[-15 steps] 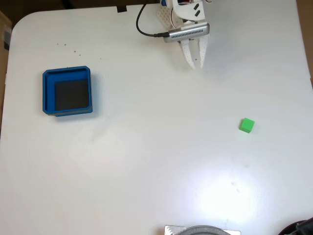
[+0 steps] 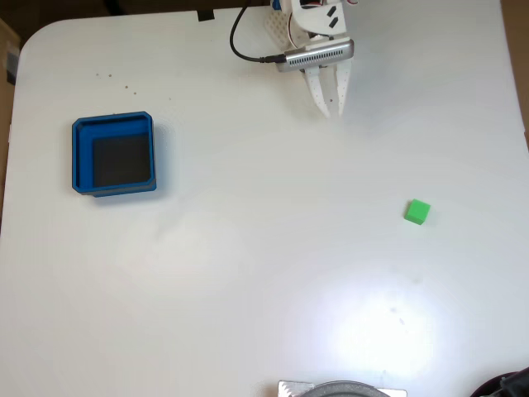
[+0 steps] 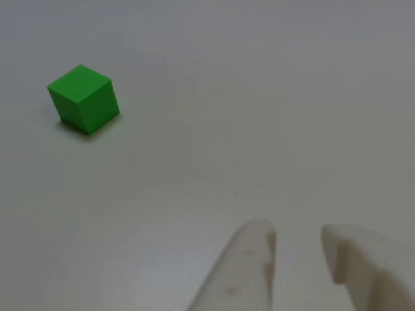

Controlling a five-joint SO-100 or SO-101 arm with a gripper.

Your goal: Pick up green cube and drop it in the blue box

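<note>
Lying well apart from the narrowly parted, empty gripper [image 2: 332, 108], green cube [image 2: 417, 212].

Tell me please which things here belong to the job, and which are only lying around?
Belong to the job:
green cube, alone on the table
blue box, empty
end effector, slightly open, holding nothing

Just lying about:
black cable near the arm
grey round object at the bottom edge of the fixed view
</note>
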